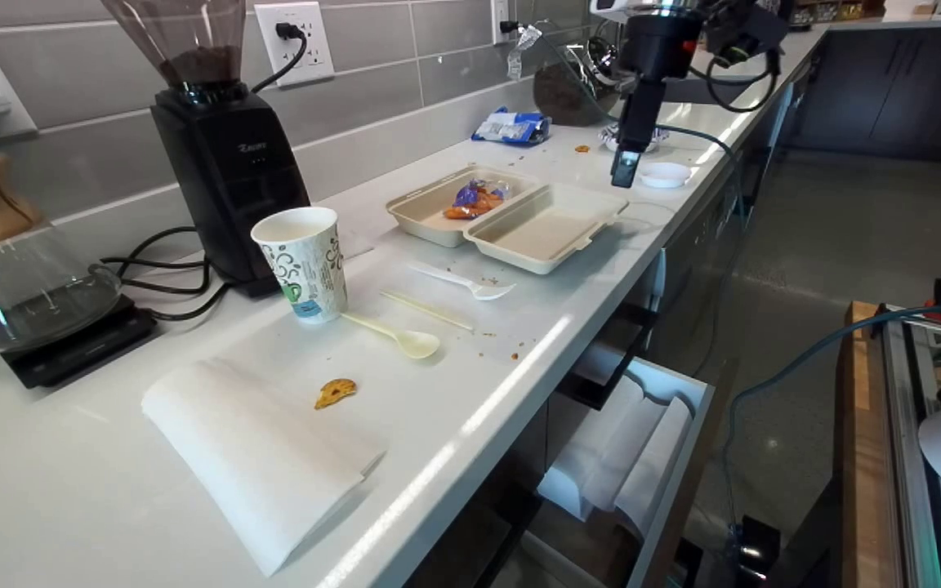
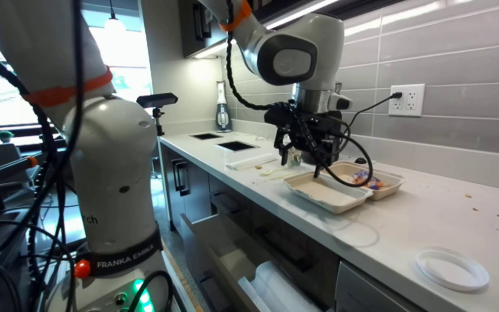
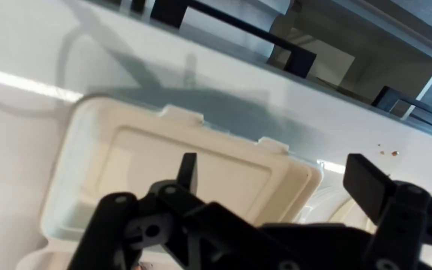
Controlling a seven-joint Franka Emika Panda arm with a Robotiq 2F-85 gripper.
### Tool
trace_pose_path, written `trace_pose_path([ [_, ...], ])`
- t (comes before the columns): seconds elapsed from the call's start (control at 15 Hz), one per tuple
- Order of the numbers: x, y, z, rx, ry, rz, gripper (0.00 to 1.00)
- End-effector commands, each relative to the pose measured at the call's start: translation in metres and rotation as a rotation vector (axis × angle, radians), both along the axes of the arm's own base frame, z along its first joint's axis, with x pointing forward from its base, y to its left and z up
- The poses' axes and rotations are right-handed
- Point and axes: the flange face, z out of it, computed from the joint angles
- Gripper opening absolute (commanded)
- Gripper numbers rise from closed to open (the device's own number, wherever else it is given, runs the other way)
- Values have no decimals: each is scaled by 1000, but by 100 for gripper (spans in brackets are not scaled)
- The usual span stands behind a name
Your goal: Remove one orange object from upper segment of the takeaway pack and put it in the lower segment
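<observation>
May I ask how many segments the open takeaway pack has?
2: the upper segment, nearer the tiled wall and holding the orange objects; and the lower segment, joined to it, nearer the open drawer. Both show in both exterior views; none seems hidden.

There is one takeaway pack (image 1: 511, 210) with two segments (image 1: 550, 227), one cup (image 1: 305, 265), one grinder (image 1: 229, 175) and one yellowish spoon (image 1: 416, 344).

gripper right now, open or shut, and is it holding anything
Gripper: open, jaws wide apart, holding nothing.
</observation>
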Motion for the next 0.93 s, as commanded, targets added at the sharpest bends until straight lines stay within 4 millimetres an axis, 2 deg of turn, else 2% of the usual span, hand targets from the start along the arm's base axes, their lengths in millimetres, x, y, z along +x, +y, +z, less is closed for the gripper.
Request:
trace_pose_path([
  [0.0, 13, 8, -1, -2, -7, 44, 100],
  [0.13, 33, 18, -3, -6, -10, 92, 100],
  [0.33, 41, 17, -6, -12, -6, 105, 100],
  [0.53, 54, 9, -14, -20, -34, 21, 100],
  [0.87, 73, 9, -25, -6, -87, -72, 100],
])
